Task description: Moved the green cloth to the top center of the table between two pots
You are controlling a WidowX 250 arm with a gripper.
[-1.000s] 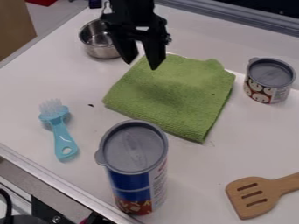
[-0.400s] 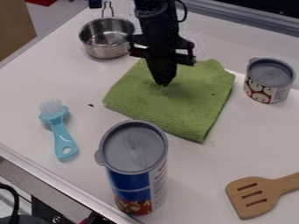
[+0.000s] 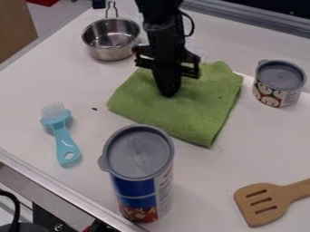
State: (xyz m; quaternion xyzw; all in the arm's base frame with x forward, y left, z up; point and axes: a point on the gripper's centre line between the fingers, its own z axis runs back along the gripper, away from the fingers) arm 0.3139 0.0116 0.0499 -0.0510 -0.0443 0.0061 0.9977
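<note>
1. Pot (image 3: 106, 52), small, bare metal, on the white table (image 3: 30, 99) near the upper left of the cloth; loop handle points to the top of the view.
2. Short can (image 3: 279, 81), grey lid on, upright near the cloth's right corner. With the pot, it flanks the cloth's upper part.
3. Tall canister (image 3: 139, 154), grey lid, blue side, upright below the cloth in the view – lid right at the cloth's lower edge as seen from here. Bulkiest item on this side.
4. Light-blue brush (image 3: 65, 144), left of the canister, bristles toward the top. Wooden spatula (image 3: 259, 206), slotted, lower right, well apart from the cloth.
5. Green cloth (image 3: 194, 108): middle of the table, between pot and short can but extending lower. Folded into a rough square, lying mostly flat; top right corner bunched, surface slightly rumpled.
6. Gripper (image 3: 168, 93): pointing down onto the cloth's upper middle, fingers together. Whether a fold is pinched between them – cannot tell.
</note>
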